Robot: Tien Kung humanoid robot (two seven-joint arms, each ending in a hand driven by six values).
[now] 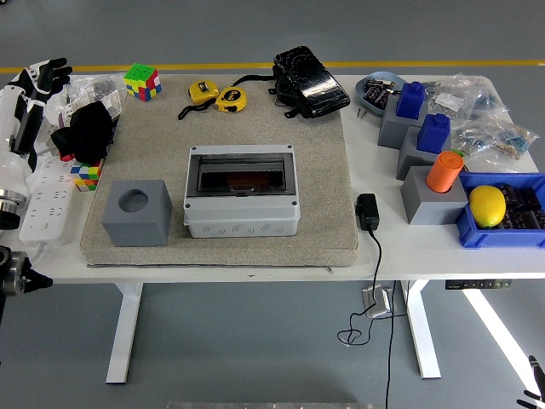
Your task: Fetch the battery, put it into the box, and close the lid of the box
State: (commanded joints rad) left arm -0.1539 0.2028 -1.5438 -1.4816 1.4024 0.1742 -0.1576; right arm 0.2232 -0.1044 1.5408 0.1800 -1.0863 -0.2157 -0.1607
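the robot's left hand (44, 75) is hovering at the table's (255, 260) far-left edge, black fingers (56, 66) loosely spread and gripping nothing. the grey box (243, 202) is sitting mid-mat (328, 170), well apart from them, its tinted lid lying shut; no battery is clearly showing.

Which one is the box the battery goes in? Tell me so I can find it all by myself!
Look at the big beige mat in the middle of the white table. The box sits in the mat's middle, pale grey, wide and flat, with a dark see-through window on top. The grey cube to its left is smaller and has a round hole on top instead.
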